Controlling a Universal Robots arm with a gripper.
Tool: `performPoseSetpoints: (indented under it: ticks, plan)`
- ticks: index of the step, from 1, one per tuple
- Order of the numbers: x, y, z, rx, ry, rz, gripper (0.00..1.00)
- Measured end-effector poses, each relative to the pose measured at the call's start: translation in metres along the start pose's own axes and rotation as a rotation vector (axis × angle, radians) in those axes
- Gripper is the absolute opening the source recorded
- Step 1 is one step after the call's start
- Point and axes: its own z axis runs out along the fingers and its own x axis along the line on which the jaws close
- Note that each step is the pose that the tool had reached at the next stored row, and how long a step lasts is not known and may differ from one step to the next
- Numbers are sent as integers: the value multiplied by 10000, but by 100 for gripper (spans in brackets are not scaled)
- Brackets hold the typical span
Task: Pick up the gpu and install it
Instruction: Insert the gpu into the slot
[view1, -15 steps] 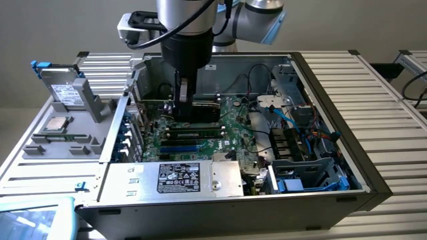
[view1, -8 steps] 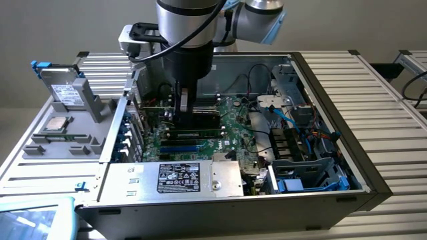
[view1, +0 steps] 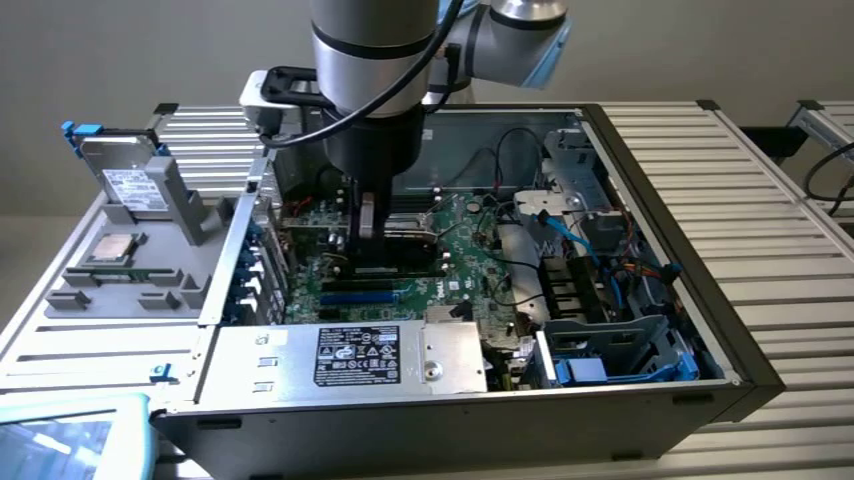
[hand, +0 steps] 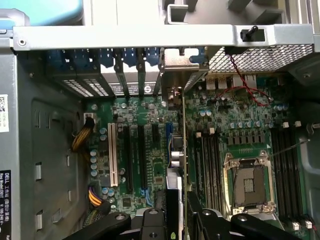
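Fingers (hand: 150, 221) are clamped on the gpu (hand: 182, 150), one on each face. The card is held on edge inside the case (view1: 441, 425), over the motherboard (hand: 240, 125). Its silver bracket (hand: 177, 62) is set at the rear slot openings. Black expansion slots (hand: 142, 160) and a white slot (hand: 112, 155) lie just beside one face, memory slots (hand: 207, 165) just beside the other, with the CPU socket (hand: 248, 185) beyond. Seating in a slot cannot be told. A red wire (hand: 245, 87) is draped near the bracket. A hard drive (view1: 134, 185) sits outside on a grey tray (view1: 120, 290).
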Motion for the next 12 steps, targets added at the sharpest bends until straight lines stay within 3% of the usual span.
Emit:
performPoseSetpoints:
  ticks: [6, 12]
  plan:
    - [16, 52, 111, -2, -18, -2, 28]
    - [19, 51, 134, -17, -23, 0, 28]
